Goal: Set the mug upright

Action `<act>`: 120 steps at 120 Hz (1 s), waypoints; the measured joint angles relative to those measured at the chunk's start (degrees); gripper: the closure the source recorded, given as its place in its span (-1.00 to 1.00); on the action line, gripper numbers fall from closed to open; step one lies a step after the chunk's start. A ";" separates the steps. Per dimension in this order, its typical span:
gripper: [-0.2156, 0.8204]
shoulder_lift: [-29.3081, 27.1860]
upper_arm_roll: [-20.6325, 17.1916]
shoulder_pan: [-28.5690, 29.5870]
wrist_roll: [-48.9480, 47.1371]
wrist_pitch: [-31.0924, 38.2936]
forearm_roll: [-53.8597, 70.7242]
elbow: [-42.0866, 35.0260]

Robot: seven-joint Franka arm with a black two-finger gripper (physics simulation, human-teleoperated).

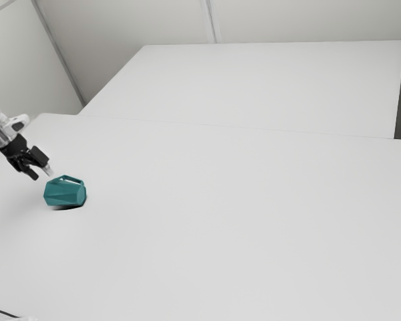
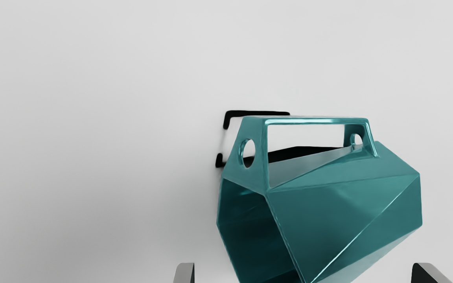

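Two grey-tipped fingers (image 2: 185, 273) of the black gripper (image 1: 41, 175) stand wide apart, so the hand is open. Near them, at about four o'clock from the gripper in the exterior view, the teal, glossy, many-sided mug (image 1: 65, 194) lies on its side on the smooth white table (image 1: 220, 221). The wrist view looks into its dark, open mouth (image 2: 256, 232) and picks out round holes in the ends of its angular teal handle (image 2: 305, 120); the exterior view shows its flat, closed base (image 1: 81, 194) at the mug's three o'clock, the handle at twelve. Farther out, toward one o'clock, stands a broad white surface (image 1: 254, 87).
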 joint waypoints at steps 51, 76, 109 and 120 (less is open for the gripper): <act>-0.58 4.56 -6.55 8.44 8.23 -3.43 -6.99 -0.36; -0.58 4.71 -7.66 9.16 12.63 -3.57 -8.41 -0.69; -0.51 4.97 -10.05 11.96 16.97 -4.24 -10.91 -1.51; -0.39 4.97 -10.52 12.01 18.03 -4.56 -11.96 -2.01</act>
